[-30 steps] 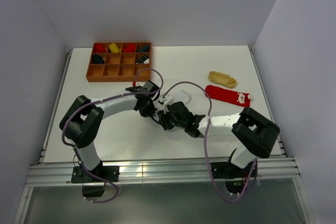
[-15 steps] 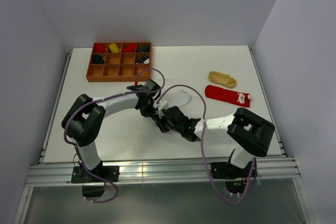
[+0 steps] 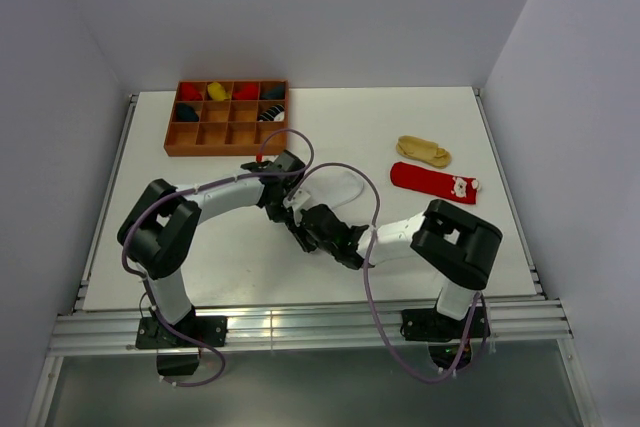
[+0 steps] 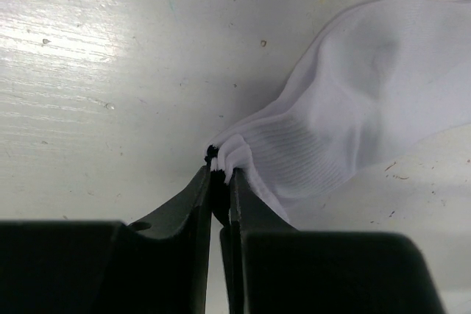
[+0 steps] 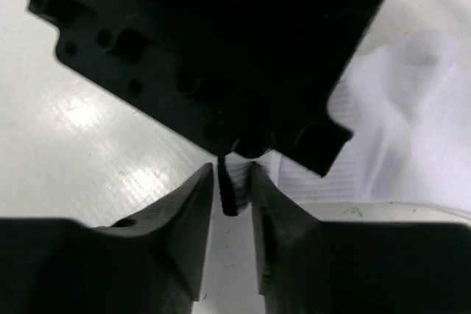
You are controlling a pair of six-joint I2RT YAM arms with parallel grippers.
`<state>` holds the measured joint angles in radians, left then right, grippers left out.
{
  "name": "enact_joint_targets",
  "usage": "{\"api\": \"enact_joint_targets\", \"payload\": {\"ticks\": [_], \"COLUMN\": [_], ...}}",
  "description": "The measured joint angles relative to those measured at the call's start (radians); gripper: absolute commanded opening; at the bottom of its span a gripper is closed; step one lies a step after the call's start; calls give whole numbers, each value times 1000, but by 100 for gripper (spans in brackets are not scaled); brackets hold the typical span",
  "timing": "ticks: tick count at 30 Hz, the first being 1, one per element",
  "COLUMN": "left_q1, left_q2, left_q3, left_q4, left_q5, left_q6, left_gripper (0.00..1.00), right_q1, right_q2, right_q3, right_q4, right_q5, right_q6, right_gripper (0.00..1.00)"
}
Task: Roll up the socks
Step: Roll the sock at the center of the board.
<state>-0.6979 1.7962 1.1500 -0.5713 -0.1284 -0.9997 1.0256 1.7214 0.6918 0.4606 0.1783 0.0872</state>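
Observation:
The white sock (image 3: 342,187) lies mid-table, its black-striped cuff bunched at the near-left end. My left gripper (image 3: 292,211) is shut on that cuff; in the left wrist view the jaws (image 4: 221,173) pinch the folded cuff edge and the sock's body (image 4: 360,101) spreads to the upper right. My right gripper (image 3: 316,229) is right against the left one. In the right wrist view its jaws (image 5: 232,176) are narrowly open on either side of the cuff end (image 5: 229,195), with a gap on the left side. The left gripper's body (image 5: 221,42) fills the top. The red sock (image 3: 435,183) and tan-yellow sock (image 3: 423,151) lie flat at the right.
The brown wooden compartment tray (image 3: 227,135) stands at the back left with several rolled socks in its far compartments. Purple cables loop over both arms near the middle. White walls close in the table on three sides.
My right gripper has moved left and in toward the left gripper, its jaws now around the cuff end. The left gripper has stayed shut on the cuff, hardly moving.

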Motion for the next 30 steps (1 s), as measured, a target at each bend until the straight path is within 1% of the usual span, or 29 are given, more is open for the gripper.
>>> {"api": "enact_joint_targets", "payload": {"ticks": [1,2,4,5,7,8,10,13,17,18,20,22,23,25,30], "left_q1": [1,2,5,7,10,11,17,35,60,66,76,80,82,84,85], "left_q2": [0,0,0,0,-1,-3,-15,-55,-125,-146,-192,-238,-268,-321,-427], "left_q3": [0,0,0,0,-1,-3,-17,-50,-90,-99,-116,-140,-154,-194,-313], "left_q4": [0,0,1,2,3,5,12,11,13,15,26,45,54,88,181], "left_q5": [0,0,0,0,1,1,1,0,-4,-8,-16,-27,-30,-34,-23], "left_q6": [2,5,11,12,12,12,13,11,1,-7,-21,-39,-47,-69,-108], "left_gripper": [12,12,13,14,18,22,26,33,46,51,56,57,59,61,62], "right_q1": [1,2,2,2,2,2,-2,-32,-115,-140,-181,-218,-234,-270,-355], "right_q2": [5,12,18,20,21,20,20,19,14,13,13,14,16,29,125], "right_q3": [4,10,14,15,18,19,26,37,62,65,79,98,106,120,135], "right_q4": [1,2,4,4,1,-2,-14,-35,-83,-92,-119,-151,-164,-169,-107], "right_q5": [8,19,31,35,35,34,17,-59,-230,-281,-363,-457,-494,-583,-824], "right_q6": [0,0,1,1,5,8,15,37,90,108,132,162,175,219,385], "right_gripper": [30,23,14,6,0,0,0,0,0,0,0,0,0,0,0]}}
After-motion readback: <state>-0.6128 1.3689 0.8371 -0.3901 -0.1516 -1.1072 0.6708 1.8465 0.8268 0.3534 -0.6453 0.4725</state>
